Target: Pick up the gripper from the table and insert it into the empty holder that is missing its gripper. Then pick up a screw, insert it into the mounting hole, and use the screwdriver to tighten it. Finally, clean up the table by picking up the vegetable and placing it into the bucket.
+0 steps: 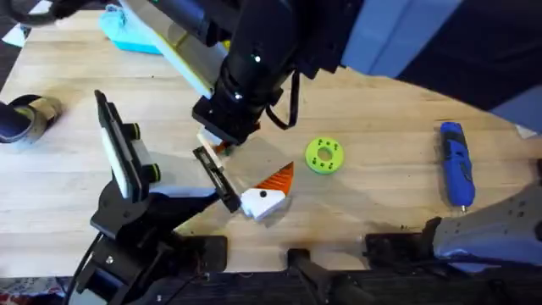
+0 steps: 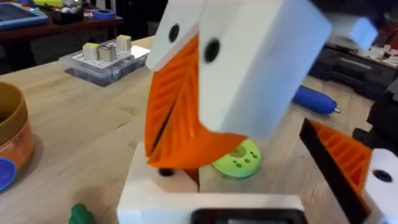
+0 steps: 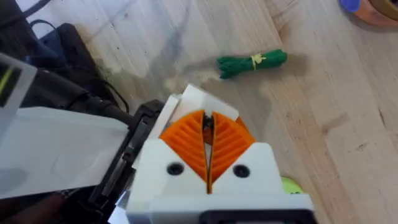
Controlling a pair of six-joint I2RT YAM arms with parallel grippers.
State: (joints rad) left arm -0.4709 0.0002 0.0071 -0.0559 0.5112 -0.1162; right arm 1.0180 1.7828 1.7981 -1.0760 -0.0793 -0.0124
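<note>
Orange ribbed pads of my right gripper [image 3: 208, 146] sit pressed together, holding nothing I can make out, at 11 o'clock of the mounted finger of my open left gripper [image 1: 267, 193]; insertion step, I judge, so next: spread, back away.

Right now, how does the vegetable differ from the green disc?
The vegetable is a dark green, elongated bundle tied with a yellow band. The green disc is lime-coloured, round and flat. The green disc has holes through its face, while the vegetable shows none. Both are green and lie loose on the wooden table.
</note>
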